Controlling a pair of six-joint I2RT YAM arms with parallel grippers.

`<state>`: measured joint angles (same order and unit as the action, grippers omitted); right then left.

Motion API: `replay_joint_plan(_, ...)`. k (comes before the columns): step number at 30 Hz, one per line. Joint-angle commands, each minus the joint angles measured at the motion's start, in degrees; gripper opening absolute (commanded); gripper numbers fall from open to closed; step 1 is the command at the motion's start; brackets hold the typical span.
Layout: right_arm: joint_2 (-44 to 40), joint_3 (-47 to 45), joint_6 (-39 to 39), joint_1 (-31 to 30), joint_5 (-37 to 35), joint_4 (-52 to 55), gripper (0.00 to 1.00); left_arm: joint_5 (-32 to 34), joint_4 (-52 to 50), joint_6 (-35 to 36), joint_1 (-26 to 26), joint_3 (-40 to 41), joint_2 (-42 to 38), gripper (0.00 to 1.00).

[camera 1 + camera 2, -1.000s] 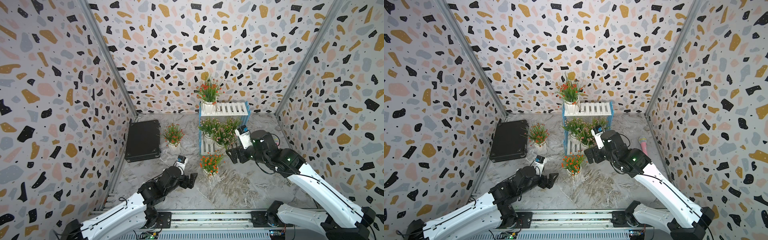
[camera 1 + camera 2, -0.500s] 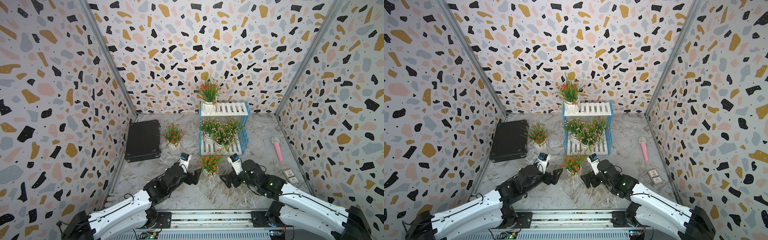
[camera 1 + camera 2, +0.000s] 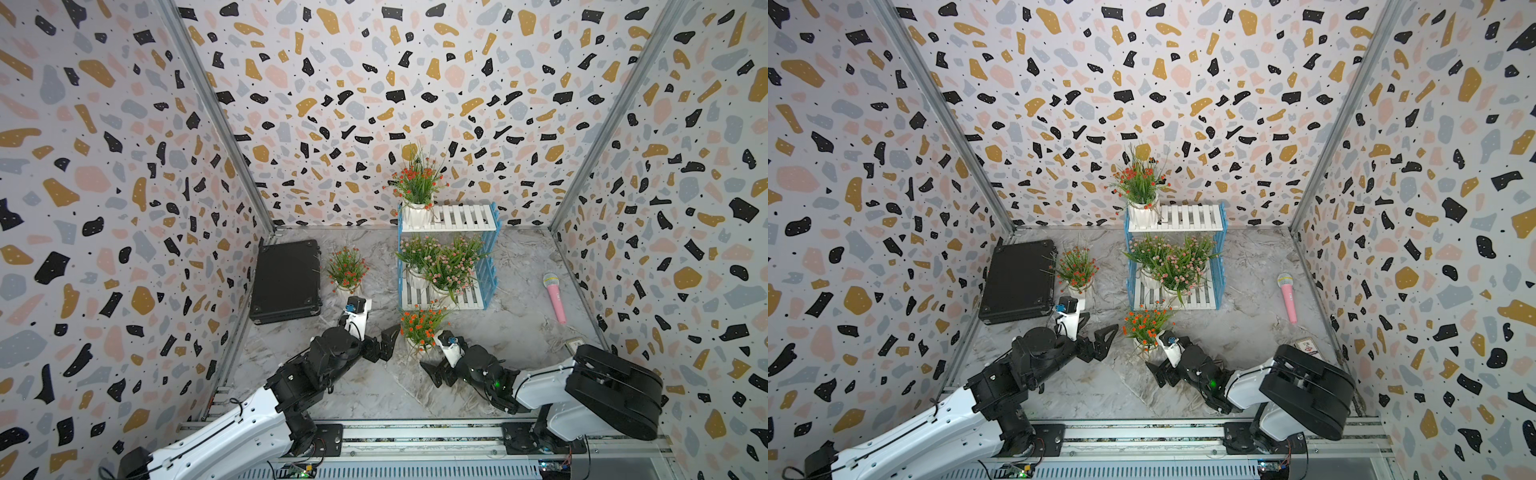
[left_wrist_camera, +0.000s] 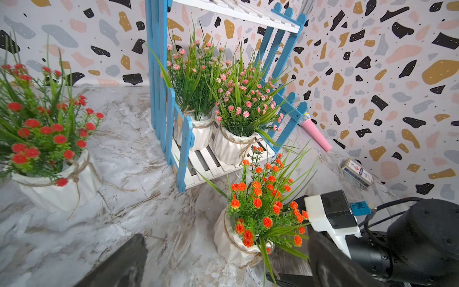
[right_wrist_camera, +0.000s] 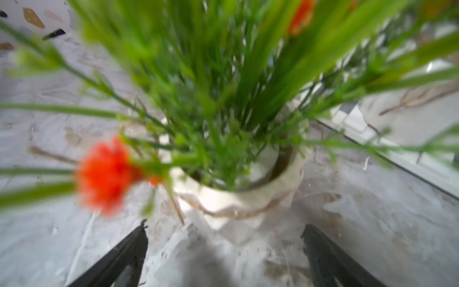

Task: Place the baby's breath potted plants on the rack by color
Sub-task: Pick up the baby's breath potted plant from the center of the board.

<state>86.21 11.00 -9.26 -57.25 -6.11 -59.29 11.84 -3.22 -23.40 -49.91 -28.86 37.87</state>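
Note:
The blue-and-white rack (image 3: 490,257) stands at the back. One red-orange baby's breath plant (image 3: 417,183) sits on its top shelf. Pink ones (image 3: 442,264) crowd the lower shelf (image 4: 208,161). Another red-orange plant (image 3: 347,266) stands on the floor left of the rack. A third (image 3: 422,326) stands in front of it, its white pot (image 4: 231,241) between my two grippers. My left gripper (image 3: 385,343) is open just to its left, not touching. My right gripper (image 3: 434,358) is open on its near right side, with the pot (image 5: 233,198) just ahead of its fingers (image 5: 124,256).
A black flat case (image 3: 286,280) lies by the left wall. A pink microphone (image 3: 555,297) and a small card box (image 3: 575,345) lie near the right wall. The right arm's wrist camera (image 4: 330,213) sits close beside the front plant.
My right arm has pulled back from the rack's lower shelf and come down low beside the front red-orange plant. The left gripper has risen beside the same plant.

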Motion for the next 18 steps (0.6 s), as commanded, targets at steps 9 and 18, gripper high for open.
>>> replay_joint_plan(9,12.02,3.77,7.08,-0.2,-1.01,-22.41,0.99,1.3,-2.88,1.7,-0.16,-1.55,-2.53,0.99)
replay_joint_plan(18,15.07,8.34,8.11,-0.2,-1.46,-21.83,1.0,1.03,-2.84,1.89,-0.11,-1.64,-2.97,0.99)
